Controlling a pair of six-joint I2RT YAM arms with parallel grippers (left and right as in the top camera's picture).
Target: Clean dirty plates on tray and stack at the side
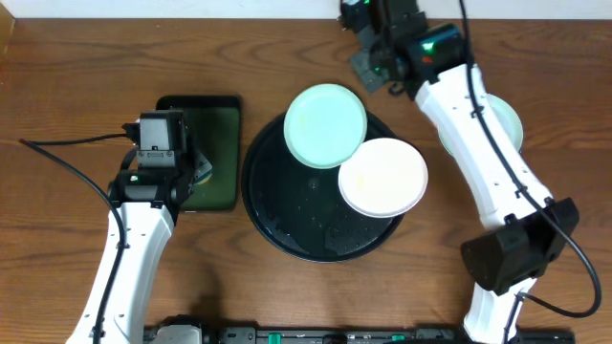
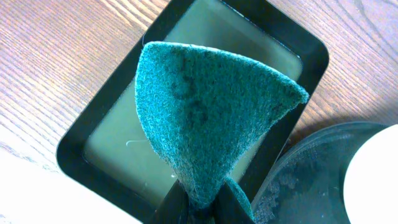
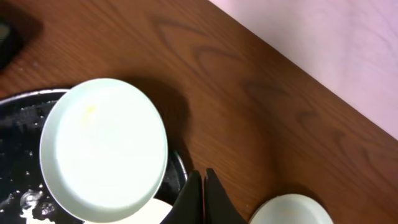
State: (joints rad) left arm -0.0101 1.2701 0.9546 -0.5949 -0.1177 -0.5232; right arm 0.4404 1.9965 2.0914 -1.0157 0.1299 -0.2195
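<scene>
On the table (image 1: 76,96), at centre, the round tray (image 1: 287,215), black, with pale specks and smears on its bare floor. At its far edge, the mint plate (image 1: 325,125), jutting out past the rim. Just to the right of it, the white plate (image 1: 382,177), over the tray's right side and likewise past the rim. Touching or slightly overlapping where the two meet; hard to tell which from above. Off the tray, well to the right on the bare wood, the second mint plate (image 1: 512,119), largely hidden under the right arm.

Left of the round tray and just beside it, the rectangular tray (image 1: 218,107), dark green. Above its left part, the left tool (image 1: 196,170), clamped tight on the scouring pad (image 2: 205,112). Pad pinched at one corner, fanning up into a green cone, darker marks near its top. Behind it in the left wrist view, the rectangular tray's pale floor, and in the lower right corner a slice of the round tray and mint plate.

At the far edge of the table, beyond the mint plate, the right tool (image 1: 368,62). Closed, as far as the right wrist view shows, fingertips (image 3: 214,202) pressed together with nothing between them. Not touching any plate.
</scene>
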